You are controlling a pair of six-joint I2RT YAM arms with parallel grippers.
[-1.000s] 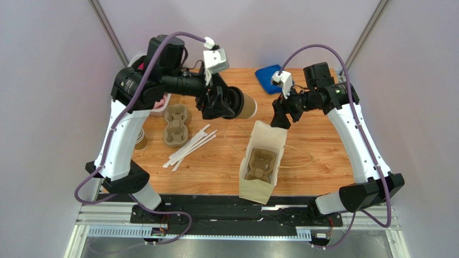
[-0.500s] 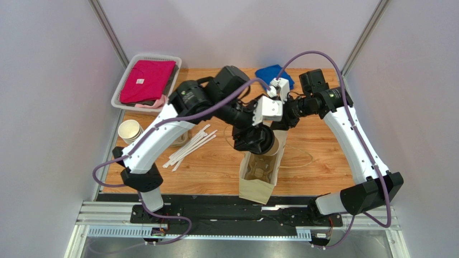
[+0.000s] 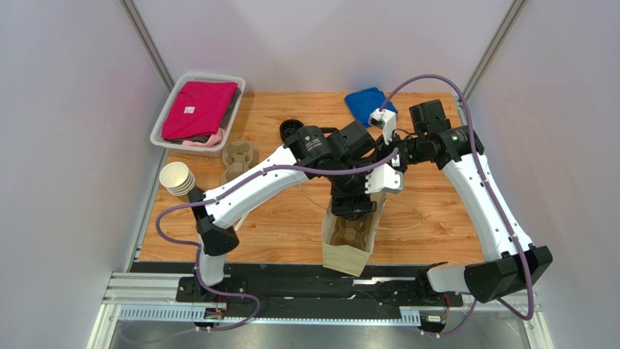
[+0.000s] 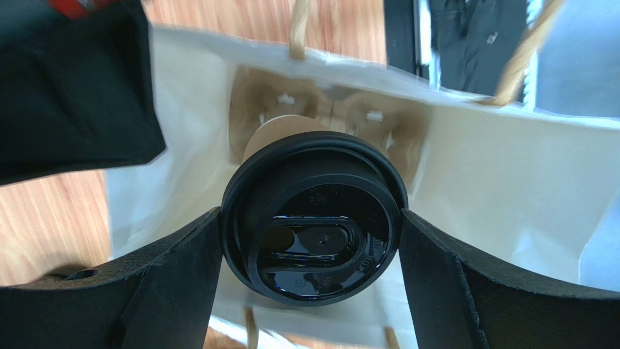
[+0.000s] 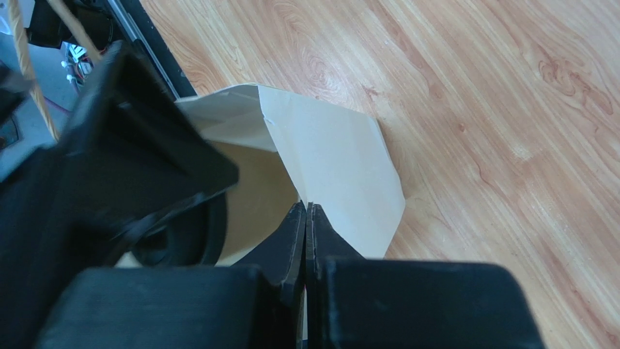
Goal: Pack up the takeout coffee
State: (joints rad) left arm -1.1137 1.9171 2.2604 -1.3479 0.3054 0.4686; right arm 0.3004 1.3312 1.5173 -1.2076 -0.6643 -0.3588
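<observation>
I see the upright tan kraft paper bag, its rim pinched by my right gripper, with a moulded pulp carrier inside. My left gripper clamps the black-lidded tan paper coffee cup at the bag's mouth. If it misses a pocket, I judge it could tip and spill.

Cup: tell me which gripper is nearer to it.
Left. The left gripper clamps the cup at its lid, at the mouth of the bag. The right gripper is off to the side, pinching the bag's rim, clear of the cup.
</observation>
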